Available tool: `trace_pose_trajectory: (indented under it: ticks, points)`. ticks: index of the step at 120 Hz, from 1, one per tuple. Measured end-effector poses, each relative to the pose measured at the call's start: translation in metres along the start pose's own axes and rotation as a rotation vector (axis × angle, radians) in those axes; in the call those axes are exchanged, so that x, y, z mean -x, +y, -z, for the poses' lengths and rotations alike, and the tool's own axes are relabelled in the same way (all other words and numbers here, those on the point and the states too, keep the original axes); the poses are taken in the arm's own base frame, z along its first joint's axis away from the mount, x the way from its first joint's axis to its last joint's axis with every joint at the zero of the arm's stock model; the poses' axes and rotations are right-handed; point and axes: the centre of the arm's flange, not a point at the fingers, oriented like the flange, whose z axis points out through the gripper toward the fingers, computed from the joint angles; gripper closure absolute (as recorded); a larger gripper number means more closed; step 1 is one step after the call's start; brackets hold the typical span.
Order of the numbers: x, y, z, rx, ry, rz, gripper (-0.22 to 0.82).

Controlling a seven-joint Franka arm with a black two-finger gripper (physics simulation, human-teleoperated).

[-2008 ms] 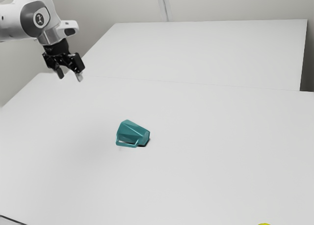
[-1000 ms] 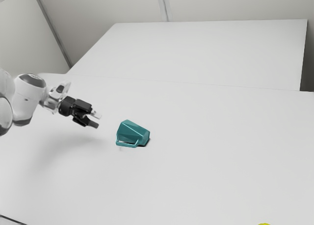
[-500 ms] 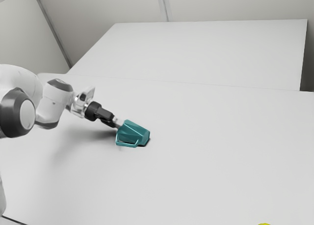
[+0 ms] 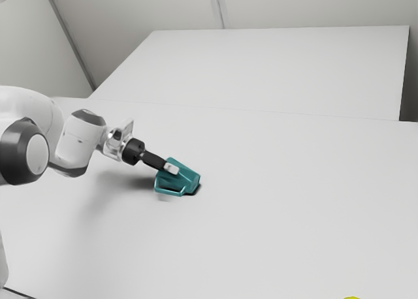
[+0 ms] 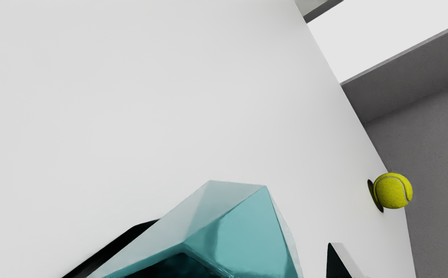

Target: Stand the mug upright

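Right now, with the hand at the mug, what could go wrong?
There's a gap between one finger and the mug: closing may shove or roll it before I grip. Its faceted sides taper, so it could slip as I tip it. The tennis ball sits near the table edge; a knock might send it off.

From farther back at the arm's side, the exterior view is overlooking the table [image 4: 287, 194] and mug [image 4: 189, 181] that the wrist view is closely facing.
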Motion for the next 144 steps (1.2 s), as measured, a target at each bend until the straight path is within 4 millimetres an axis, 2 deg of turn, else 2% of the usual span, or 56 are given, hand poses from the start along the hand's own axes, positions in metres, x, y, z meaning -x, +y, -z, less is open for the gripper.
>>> trace_pose_trajectory:
  ticks: [13,35,68,78,96,107,116,131,144]
  points:
    - [-0.003,0.0,0.002,-0.013,0.003,-0.022,0.66]
    - [-0.008,0.005,0.006,-0.028,0.009,-0.056,0.74]
    - [-0.021,0.022,0.016,-0.065,0.019,-0.116,0.77]
    - [-0.034,0.04,0.016,-0.095,-0.008,-0.158,0.77]
    - [-0.062,0.097,0.018,-0.215,-0.219,-0.251,0.78]
    - [-0.063,0.129,0.026,-0.324,-0.351,-0.271,0.78]
    - [-0.059,0.134,0.034,-0.425,-0.45,-0.258,0.78]
    - [-0.062,0.133,0.047,-0.599,-0.554,-0.233,0.78]
    - [-0.071,0.128,0.044,-0.735,-0.617,-0.225,0.78]
